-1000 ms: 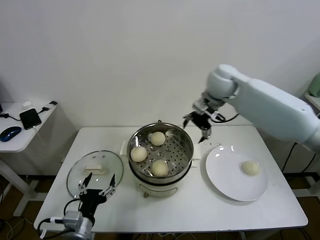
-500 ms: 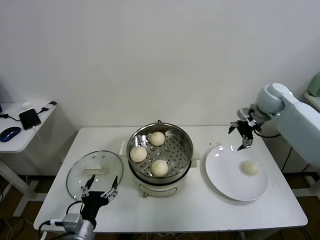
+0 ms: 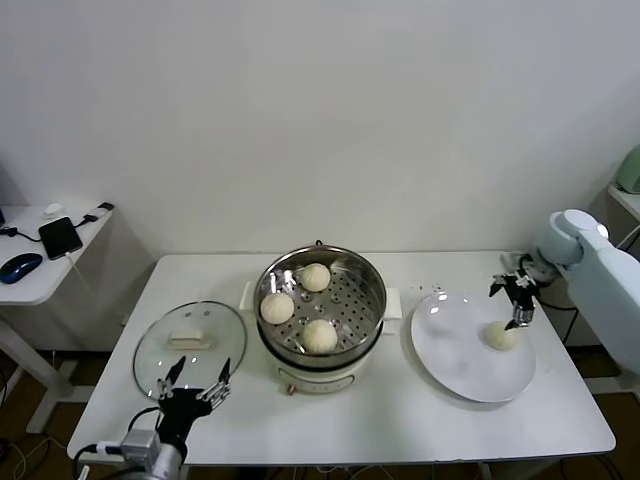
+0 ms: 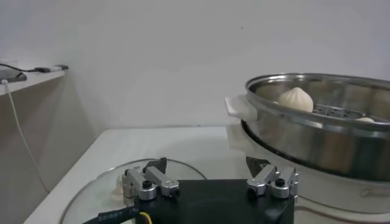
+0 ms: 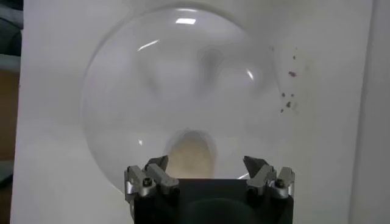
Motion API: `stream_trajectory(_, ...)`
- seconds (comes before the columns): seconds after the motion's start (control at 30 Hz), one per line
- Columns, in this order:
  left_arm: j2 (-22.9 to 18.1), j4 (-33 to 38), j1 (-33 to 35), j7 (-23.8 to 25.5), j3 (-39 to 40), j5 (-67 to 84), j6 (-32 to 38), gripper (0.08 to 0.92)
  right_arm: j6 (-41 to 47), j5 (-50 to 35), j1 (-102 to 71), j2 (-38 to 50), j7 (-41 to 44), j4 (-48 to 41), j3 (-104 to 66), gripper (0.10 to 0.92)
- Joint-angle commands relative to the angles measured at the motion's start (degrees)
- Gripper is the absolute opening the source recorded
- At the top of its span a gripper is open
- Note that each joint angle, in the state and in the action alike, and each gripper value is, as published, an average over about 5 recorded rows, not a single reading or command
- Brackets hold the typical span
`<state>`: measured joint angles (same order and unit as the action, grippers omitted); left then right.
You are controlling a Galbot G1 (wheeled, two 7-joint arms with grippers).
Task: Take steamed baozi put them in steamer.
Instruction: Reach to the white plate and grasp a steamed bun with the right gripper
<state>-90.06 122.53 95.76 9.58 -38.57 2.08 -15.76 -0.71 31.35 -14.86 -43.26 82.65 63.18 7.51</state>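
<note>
Three steamed baozi (image 3: 319,335) lie in the steamer (image 3: 321,312); the fourth bun (image 3: 501,336) sits on the white plate (image 3: 462,357) to the steamer's right. The right gripper (image 3: 517,302) hangs just above that bun, jaws spread, holding nothing. The left gripper (image 3: 194,378), also open and empty, waits beside the glass lid (image 3: 190,343) left of the steamer.

Bare lab-like test room, plain white wall (image 3: 300,110), white table (image 3: 400,420), side desk (image 3: 40,270) at nine o'clock with phone (image 3: 61,237) and mouse (image 3: 20,266)
</note>
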Motion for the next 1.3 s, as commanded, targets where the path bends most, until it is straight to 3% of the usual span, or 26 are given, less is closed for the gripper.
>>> stream_trajectory(0.03, 0.3, -0.4, 0.0, 0.1, -0.1, 0.4, -0.1, 0.823, -1.2, 3.4, -5.3, -1.4, -4.7, -3.0, -5.3, 0.823)
stream_trajectory(1.3, 0.2, -1.8, -0.3, 0.2, -0.8, 0.3, -0.2, 0.823, -0.9, 9.1, -4.6, -6.3, -6.4, -10.8, -6.4, 0.823)
